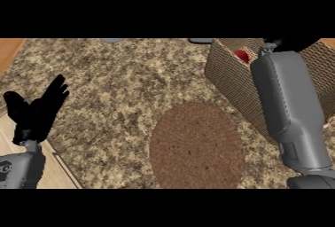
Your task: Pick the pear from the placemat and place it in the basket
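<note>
The right forearm point(288, 106) reaches across the woven basket point(226, 75) at the far right of the speckled tabletop point(118, 75). The right hand point(291, 43) is mostly cut off at the top edge, so I cannot tell whether it is open or closed. The pear point(241, 55) (only a small red patch shows) sits inside the basket, just beside the forearm. The round brown placemat point(196, 146) lies near the basket. The left hand point(36, 113) rests open at the left edge, fingers up.
</note>
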